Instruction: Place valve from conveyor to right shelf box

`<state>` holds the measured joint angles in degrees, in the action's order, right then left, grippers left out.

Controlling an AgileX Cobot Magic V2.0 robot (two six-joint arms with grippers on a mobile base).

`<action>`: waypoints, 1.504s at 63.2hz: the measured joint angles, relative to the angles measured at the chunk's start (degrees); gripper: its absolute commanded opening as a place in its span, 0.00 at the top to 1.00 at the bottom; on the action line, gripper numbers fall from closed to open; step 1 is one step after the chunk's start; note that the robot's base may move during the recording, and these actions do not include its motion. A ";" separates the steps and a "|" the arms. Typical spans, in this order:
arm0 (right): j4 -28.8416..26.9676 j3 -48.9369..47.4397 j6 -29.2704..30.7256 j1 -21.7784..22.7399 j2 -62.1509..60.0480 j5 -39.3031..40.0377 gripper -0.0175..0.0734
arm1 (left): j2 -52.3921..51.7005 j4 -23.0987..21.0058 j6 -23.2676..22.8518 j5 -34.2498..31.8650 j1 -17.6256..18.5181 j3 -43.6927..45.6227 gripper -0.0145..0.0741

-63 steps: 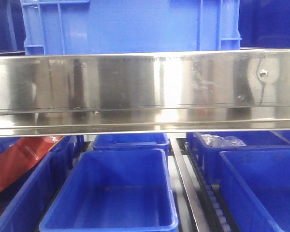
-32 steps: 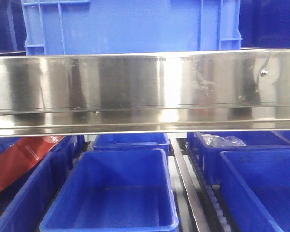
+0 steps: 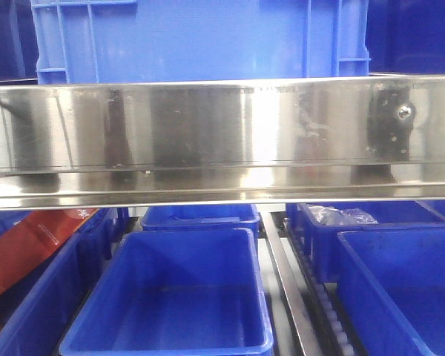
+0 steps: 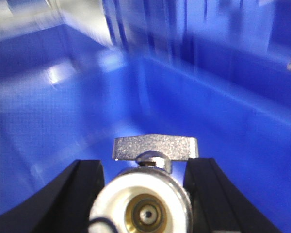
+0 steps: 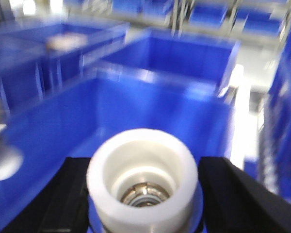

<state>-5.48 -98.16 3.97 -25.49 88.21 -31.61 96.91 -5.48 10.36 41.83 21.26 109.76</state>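
In the left wrist view a valve (image 4: pixel 140 206) faces me end-on, its white cap in front and a silvery flat handle (image 4: pixel 155 147) on top. My left gripper (image 4: pixel 145 166) is shut on it, black fingers (image 4: pixel 82 187) on either side, above a blue box floor (image 4: pixel 63 111). My right gripper (image 5: pixel 146 166) is shut on another valve (image 5: pixel 106 177), seen as a white cap with a metal bore, over a blue shelf box (image 5: pixel 150 104). The conveyor is in the front view, between the blue boxes. Neither gripper shows in the front view.
A polished steel shelf rail (image 3: pixel 222 133) crosses the front view, a large blue crate (image 3: pixel 200 37) above it. Below stand blue boxes: one central (image 3: pixel 178 297), one right (image 3: pixel 400 282), one behind holding a plastic bag (image 3: pixel 341 216). A red package (image 3: pixel 30 245) lies left.
A dark reflection has appeared on the steel rail at the right, around the screw. The boxes have not moved.
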 measured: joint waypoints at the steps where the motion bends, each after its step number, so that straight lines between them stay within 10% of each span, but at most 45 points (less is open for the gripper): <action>1: 0.00 0.00 0.00 -0.24 0.72 -0.09 0.97 | 0.55 0.11 0.00 0.00 0.00 0.00 0.96; 17: -0.38 0.00 0.00 -0.99 7.62 -0.55 0.93 | 6.95 0.48 0.00 -0.14 0.00 0.00 0.92; 42: -0.72 -0.55 0.00 -0.99 9.38 0.89 0.18 | 7.52 0.48 0.00 -1.82 0.00 0.46 0.21; 59: -0.72 -0.70 0.12 -0.99 5.76 0.62 0.35 | 5.04 0.48 0.00 -1.28 0.00 0.58 0.30; 76: -0.72 -0.70 0.12 -0.99 -4.53 -4.54 0.99 | -3.11 1.49 0.00 6.59 0.00 0.78 0.91; 95: -0.21 8.30 0.12 -0.99 -16.93 -4.89 0.98 | -14.16 2.60 -0.72 14.21 0.00 -3.93 0.96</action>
<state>-5.69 -89.86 4.09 -26.48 71.28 -36.50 82.75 -2.88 9.64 56.04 21.26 105.82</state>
